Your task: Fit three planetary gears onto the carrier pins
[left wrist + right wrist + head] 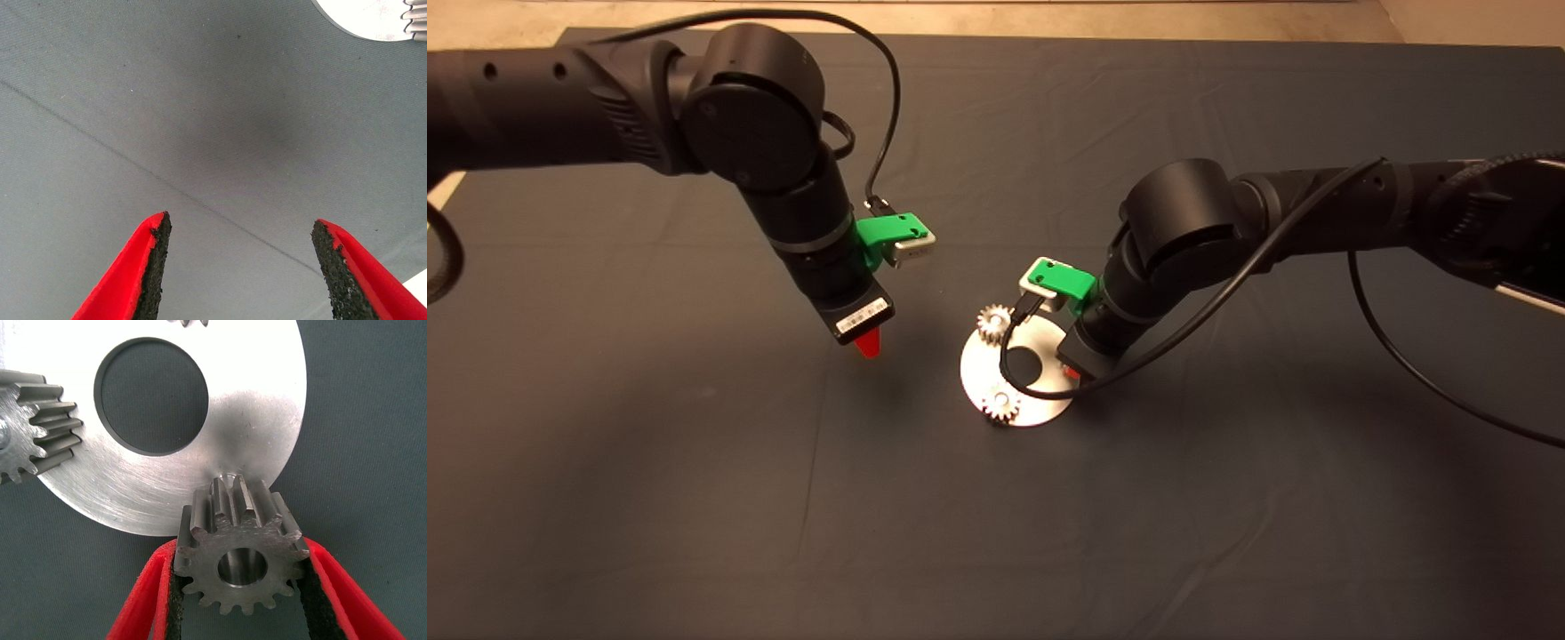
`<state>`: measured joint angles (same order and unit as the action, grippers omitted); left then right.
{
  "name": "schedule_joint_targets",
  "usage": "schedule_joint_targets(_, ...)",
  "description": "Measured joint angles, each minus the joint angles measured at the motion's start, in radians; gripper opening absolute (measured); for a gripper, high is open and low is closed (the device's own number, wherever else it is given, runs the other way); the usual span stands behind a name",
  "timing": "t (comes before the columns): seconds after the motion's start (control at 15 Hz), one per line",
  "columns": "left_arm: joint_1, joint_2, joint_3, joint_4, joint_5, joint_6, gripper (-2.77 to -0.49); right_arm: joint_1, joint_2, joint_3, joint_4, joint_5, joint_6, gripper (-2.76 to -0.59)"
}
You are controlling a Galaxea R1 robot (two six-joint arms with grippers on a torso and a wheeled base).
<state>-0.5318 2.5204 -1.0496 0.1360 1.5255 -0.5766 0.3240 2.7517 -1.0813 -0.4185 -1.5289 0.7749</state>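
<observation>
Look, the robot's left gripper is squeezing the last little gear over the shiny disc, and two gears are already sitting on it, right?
Not quite: the right gripper is squeezing the last gear, as the right wrist view shows. The left gripper is open over bare mat, holding nothing. The rest is right: the head view shows two gears already sitting on the shiny disc.

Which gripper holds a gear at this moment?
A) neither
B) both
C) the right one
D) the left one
C: the right gripper clamps a planetary gear between its red fingers at the edge of the disc, while the left gripper is open and empty over the mat.
</observation>
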Motion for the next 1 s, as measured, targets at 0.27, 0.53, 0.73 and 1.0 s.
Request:
schedule_joint_targets(0.27, -0.007, -0.001, 0.0, -0.002, 0.0, 0.0, -1.8, 0.0, 0.001, 0.0, 0.0, -0.001, 0.0, -2.34)
schedule_joint_targets(0.53, -0.007, -0.002, 0.0, -0.006, 0.0, 0.0, -1.8, 0.0, 0.005, -0.001, 0.0, 0.0, 0.0, -2.34)
schedule_joint_targets(0.73, -0.007, -0.002, 0.0, -0.009, 0.0, 0.0, -1.8, 0.0, 0.005, -0.01, -0.005, -0.001, 0.0, -2.34)
schedule_joint_targets(1.0, -0.007, -0.002, 0.0, -0.009, 0.0, 0.0, -1.8, -0.003, 0.005, -0.025, -0.016, 0.0, -0.021, -2.34)
